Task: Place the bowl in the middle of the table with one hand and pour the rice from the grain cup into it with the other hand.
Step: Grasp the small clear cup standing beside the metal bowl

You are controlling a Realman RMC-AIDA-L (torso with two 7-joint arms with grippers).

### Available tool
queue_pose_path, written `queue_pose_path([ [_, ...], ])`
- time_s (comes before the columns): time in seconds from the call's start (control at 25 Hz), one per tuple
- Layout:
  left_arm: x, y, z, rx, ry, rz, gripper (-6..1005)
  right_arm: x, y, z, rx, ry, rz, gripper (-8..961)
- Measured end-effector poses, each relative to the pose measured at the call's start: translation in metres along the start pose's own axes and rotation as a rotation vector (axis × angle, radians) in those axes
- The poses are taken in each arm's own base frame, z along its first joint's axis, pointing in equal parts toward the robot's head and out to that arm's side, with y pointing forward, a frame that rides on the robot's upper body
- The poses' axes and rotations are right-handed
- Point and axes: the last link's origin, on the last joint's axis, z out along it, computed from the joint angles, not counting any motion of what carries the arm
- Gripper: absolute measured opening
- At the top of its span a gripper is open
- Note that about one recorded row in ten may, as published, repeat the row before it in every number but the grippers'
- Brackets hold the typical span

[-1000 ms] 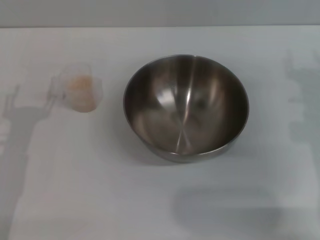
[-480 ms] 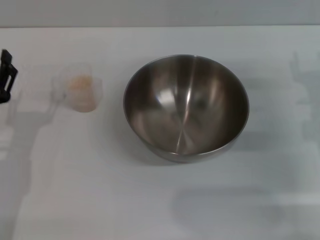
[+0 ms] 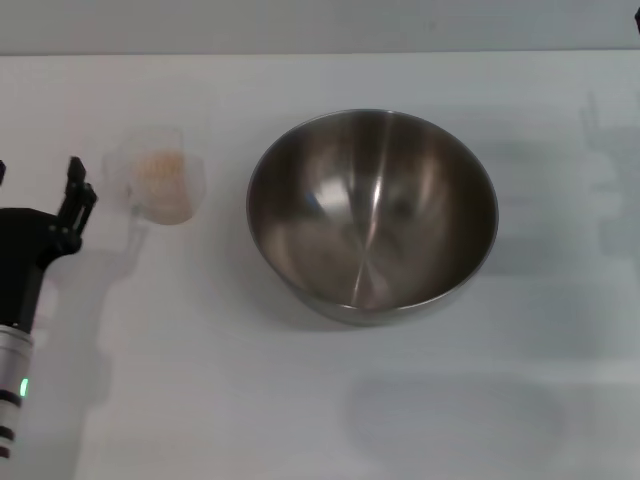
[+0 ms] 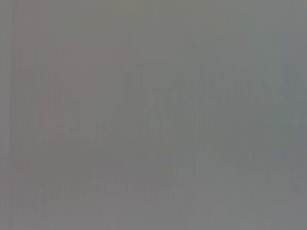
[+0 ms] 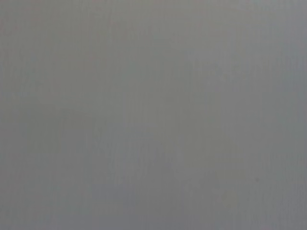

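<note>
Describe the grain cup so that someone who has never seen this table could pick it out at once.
Start at the large stainless-steel bowl standing near the middle of the white table. Look to the robot's left of it, across a strip of bare tabletop: the grain cup stands there, just to the right of the left gripper. It is small, clear and nearly see-through, with pale rice showing inside.

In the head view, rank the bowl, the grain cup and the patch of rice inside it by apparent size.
1. the bowl, by far the largest
2. the grain cup, left of the bowl
3. the rice, a pale patch inside the cup, so smaller than the cup
</note>
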Motion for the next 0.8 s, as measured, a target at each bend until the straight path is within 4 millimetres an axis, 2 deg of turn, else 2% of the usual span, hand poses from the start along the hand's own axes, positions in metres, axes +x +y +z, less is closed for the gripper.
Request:
queue_pose_path([
  [0.24,-0.008,0.018,0.006,0.037,-0.098,0.072,810,-0.002,0.003,0.005,-0.011,-0.008,-0.009,633],
  [0.8,-0.019,0.028,0.021,0.043,-0.211,0.082,809,-0.003,0.002,0.006,-0.011,-0.012,-0.015,633],
])
